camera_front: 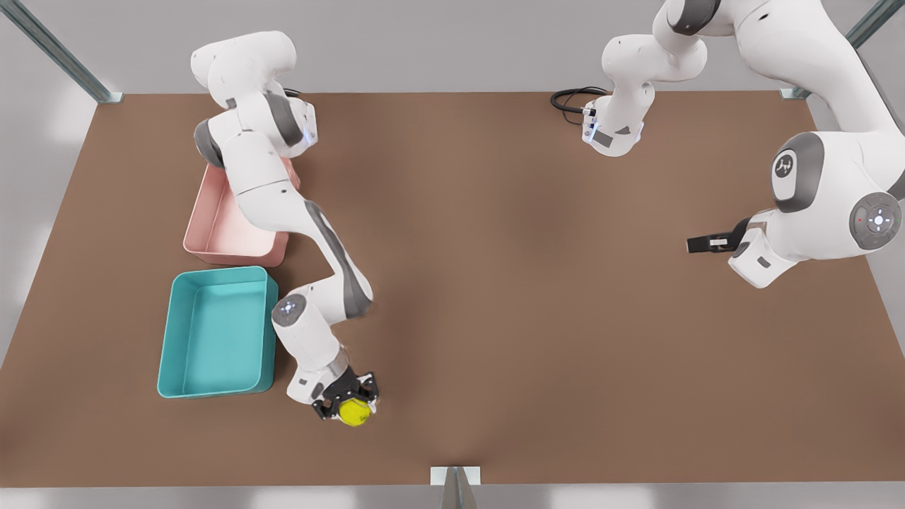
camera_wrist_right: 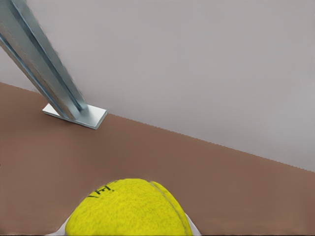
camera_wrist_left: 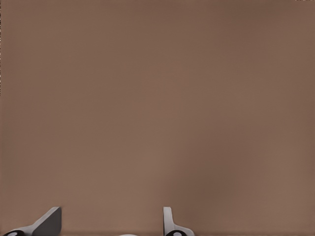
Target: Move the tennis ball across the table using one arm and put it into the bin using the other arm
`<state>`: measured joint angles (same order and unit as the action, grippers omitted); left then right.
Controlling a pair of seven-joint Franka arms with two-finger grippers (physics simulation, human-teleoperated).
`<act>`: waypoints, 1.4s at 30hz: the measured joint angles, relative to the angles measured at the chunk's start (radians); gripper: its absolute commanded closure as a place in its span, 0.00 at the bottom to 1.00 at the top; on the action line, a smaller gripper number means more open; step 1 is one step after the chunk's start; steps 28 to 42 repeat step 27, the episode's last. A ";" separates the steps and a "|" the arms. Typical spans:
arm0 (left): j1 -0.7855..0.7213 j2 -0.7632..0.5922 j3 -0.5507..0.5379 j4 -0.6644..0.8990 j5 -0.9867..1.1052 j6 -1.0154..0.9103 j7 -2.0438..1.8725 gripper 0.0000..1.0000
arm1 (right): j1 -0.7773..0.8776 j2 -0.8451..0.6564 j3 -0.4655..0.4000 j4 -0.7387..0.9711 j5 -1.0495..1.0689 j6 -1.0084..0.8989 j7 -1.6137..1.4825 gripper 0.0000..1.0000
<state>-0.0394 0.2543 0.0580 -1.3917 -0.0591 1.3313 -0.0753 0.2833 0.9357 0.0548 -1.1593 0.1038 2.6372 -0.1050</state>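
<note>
The brown surface point(camera_front: 495, 297) spreads wide, with grey metal struts at its edges. Two white arms work over it. The one on the front view's right point(camera_front: 813, 177) reaches in from the far corner, and its elbow bulks large close to the camera. This is the left arm, and it waits above bare brown. Its left gripper point(camera_front: 696, 244) pokes out as a dark stub towards the middle of the surface, well apart from everything else. In the left wrist view the left gripper point(camera_wrist_left: 110, 221) shows two pale fingertips point(camera_wrist_left: 168, 219) standing apart with nothing between them, so the jaws are released.

The other arm point(camera_front: 283, 212) comes from the far side on the front view's left and bends over a pink bin point(camera_front: 212, 233). Just in front of that bin sits a teal bin point(camera_front: 215, 332), the two nearly touching. The arm's wrist drops beside the teal bin's near corner, where the right gripper point(camera_front: 348, 404) has its jaws clamped round the tennis ball point(camera_front: 353, 411). The ball is outside both bins, near the front edge of the surface. From the right wrist view the tennis ball point(camera_wrist_right: 129, 209) shows dark lettering and a pale seam, and a metal strut's foot plate point(camera_wrist_right: 76, 116) stands beyond it.
</note>
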 measured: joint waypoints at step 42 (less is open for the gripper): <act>0.003 -0.002 -0.009 0.001 0.001 0.000 -0.001 0.00 | -0.231 -0.758 -0.094 -0.235 -0.175 -1.197 -0.193 0.00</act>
